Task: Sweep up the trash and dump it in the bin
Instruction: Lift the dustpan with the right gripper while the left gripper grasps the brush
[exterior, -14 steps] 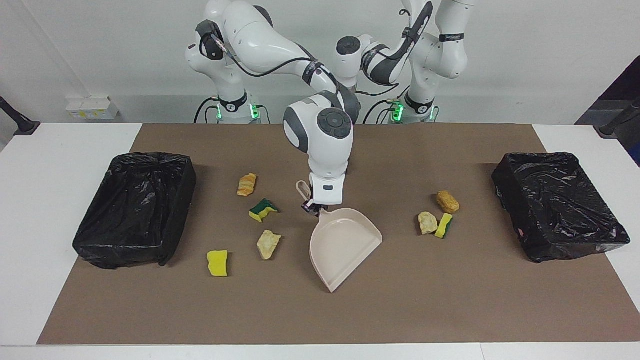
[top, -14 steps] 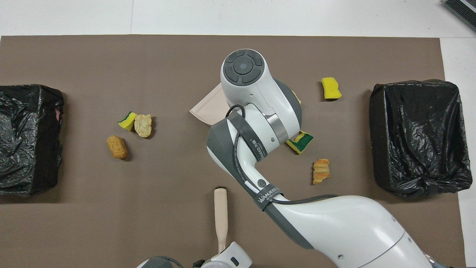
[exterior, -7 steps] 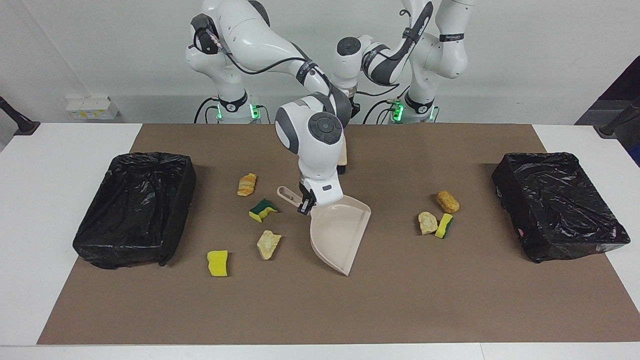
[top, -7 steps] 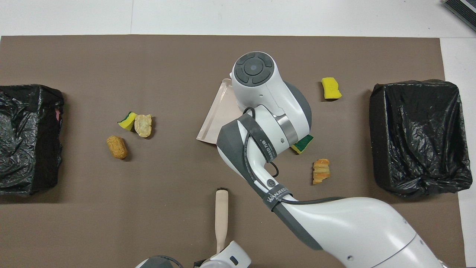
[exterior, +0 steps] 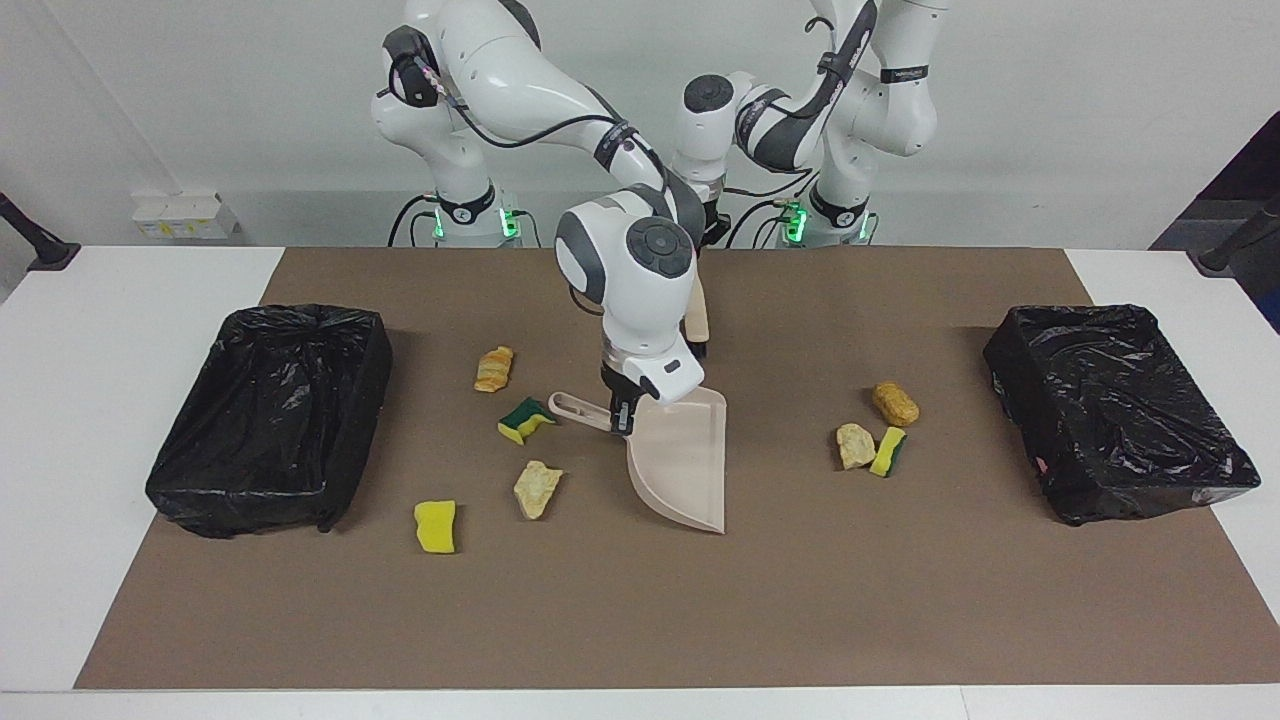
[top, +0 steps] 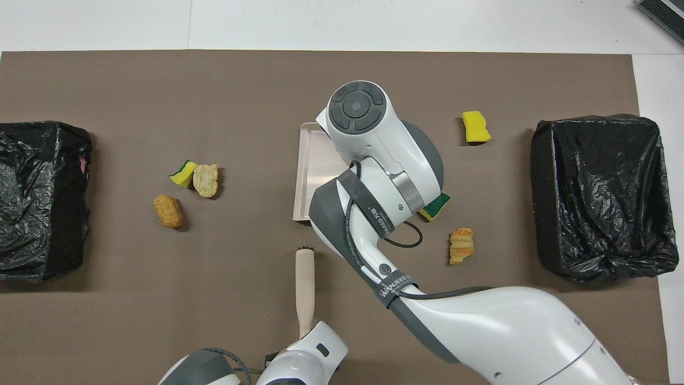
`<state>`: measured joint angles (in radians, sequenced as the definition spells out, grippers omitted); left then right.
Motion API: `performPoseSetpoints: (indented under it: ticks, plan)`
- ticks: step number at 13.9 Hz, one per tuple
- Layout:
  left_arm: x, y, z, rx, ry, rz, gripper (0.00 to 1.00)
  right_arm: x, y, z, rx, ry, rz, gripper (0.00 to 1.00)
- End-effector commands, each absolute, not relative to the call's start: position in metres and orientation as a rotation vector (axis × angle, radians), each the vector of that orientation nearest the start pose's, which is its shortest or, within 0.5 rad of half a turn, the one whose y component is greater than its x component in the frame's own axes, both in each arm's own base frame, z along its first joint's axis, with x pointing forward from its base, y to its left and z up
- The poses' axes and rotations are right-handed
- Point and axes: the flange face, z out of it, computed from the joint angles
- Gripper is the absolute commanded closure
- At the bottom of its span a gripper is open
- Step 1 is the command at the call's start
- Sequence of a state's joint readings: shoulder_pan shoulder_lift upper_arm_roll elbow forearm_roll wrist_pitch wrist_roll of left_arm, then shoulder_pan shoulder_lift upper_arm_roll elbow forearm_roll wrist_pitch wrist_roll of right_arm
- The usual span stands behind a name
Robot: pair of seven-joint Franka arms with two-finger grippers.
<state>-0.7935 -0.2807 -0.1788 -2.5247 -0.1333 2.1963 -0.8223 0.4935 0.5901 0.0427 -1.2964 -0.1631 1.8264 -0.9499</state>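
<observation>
Two bins [exterior: 270, 420] [exterior: 1115, 410] — table ends, mat [exterior: 800, 600] between

A white table [exterior: 120, 300] carries a brown mat [exterior: 800, 600] strewn with trash [exterior: 438, 526] between two black-lined bins [exterior: 270, 415].

glossy crinkled bin liner [exterior: 270, 420], matt mat [exterior: 800, 600]

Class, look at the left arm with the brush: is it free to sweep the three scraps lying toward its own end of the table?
Probably yes: bare mat lies between the brush in the left gripper and the three scraps.
</observation>
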Motion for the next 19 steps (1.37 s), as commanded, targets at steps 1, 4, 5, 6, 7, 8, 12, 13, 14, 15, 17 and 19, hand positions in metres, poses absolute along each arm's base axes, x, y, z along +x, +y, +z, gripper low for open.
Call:
performPoseSetpoints:
  ticks: [1,4,5,6,7,8,12,13,14,15,17,19]
  plan:
    - [0.255,-0.320,0.417,-3.114,0.124,0.098,1.00,0.619,0.345,0.392,-2.299,-2.324,0.125,1.00]
    - [0.285,-0.253,0.453,-3.083,0.163,0.169,1.00,0.608,0.358,0.376,-2.311,-2.294,0.120,1.00]
    - [0.300,-0.232,0.459,-3.072,0.127,0.218,1.00,0.606,0.360,0.374,-2.324,-2.279,0.123,1.00]
    - [0.318,-0.210,0.465,-3.073,0.049,0.239,1.00,0.604,0.361,0.372,-2.326,-2.273,0.129,1.00]
    - [0.339,-0.187,0.467,-3.071,0.039,0.225,1.00,0.602,0.365,0.371,-2.318,-2.277,0.129,1.00]
    - [0.361,-0.170,0.469,-3.053,0.125,0.221,1.00,0.601,0.366,0.372,-2.316,-2.276,0.128,1.00]
    - [0.472,-0.068,0.485,-3.103,0.038,0.199,1.00,0.601,0.364,0.369,-2.307,-2.285,0.136,0.87]
    - [0.497,-0.047,0.485,-3.099,0.059,0.193,1.00,0.600,0.364,0.367,-2.305,-2.285,0.141,0.84]
    - [0.518,-0.031,0.485,-3.071,0.100,0.183,1.00,0.600,0.362,0.366,-2.302,-2.289,0.132,0.67]
    - [0.540,-0.015,0.482,-3.060,0.139,0.147,1.00,0.600,0.358,0.361,-2.301,-2.294,0.116,0.63]
    - [0.564,0.019,0.465,-3.071,0.203,0.094,1.00,0.596,0.355,0.357,-2.300,-2.297,0.096,0.61]
    - [0.572,0.034,0.429,-3.079,0.216,0.093,1.00,0.594,0.353,0.355,-2.287,-2.309,0.107,0.58]
